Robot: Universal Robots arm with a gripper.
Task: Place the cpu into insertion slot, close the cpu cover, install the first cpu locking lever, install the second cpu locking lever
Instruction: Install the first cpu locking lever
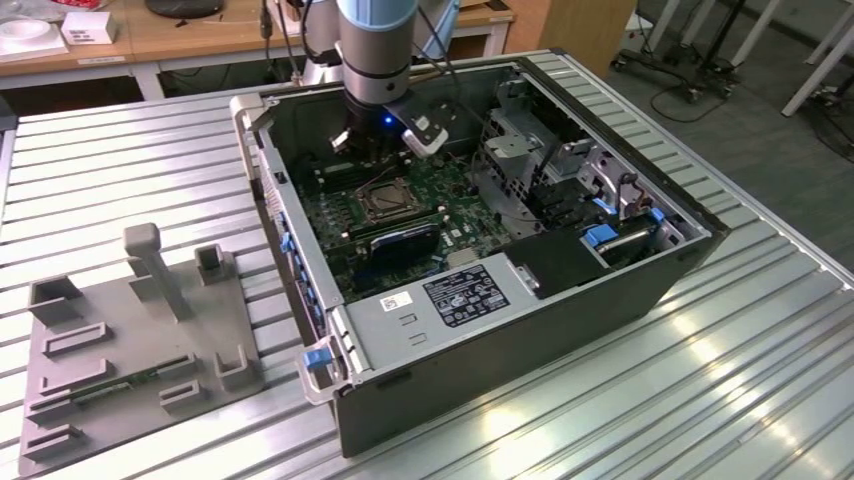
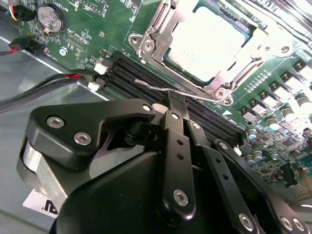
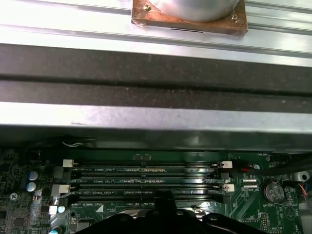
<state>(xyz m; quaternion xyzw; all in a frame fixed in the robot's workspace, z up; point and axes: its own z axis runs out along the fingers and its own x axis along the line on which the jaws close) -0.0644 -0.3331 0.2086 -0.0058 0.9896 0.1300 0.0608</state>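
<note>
The silvery cpu [image 2: 207, 36] lies flat in the insertion slot [image 1: 380, 200] on the green motherboard. The cpu cover [image 2: 155, 39] is down over it, framing its edges. A thin metal locking lever [image 2: 151, 85] runs along the socket's side nearest the black memory slots. My gripper [image 2: 176, 100] has its black fingers together, and the tips sit right at this lever; whether they clamp it or only touch it I cannot tell. In the exterior view the gripper [image 1: 378, 150] hangs inside the open computer case just behind the socket. Its tip [image 3: 163, 201] also pokes in over the memory slots in the first wrist view.
Long memory slots [image 3: 146, 180] lie between the socket and the case wall [image 3: 146, 122]. A coin battery [image 2: 51, 18] and red-black cables [image 2: 34, 90] sit nearby. A drive cage [image 1: 534, 160] crowds the exterior view's right. A grey fixture block [image 1: 134, 330] stands on the table outside the case.
</note>
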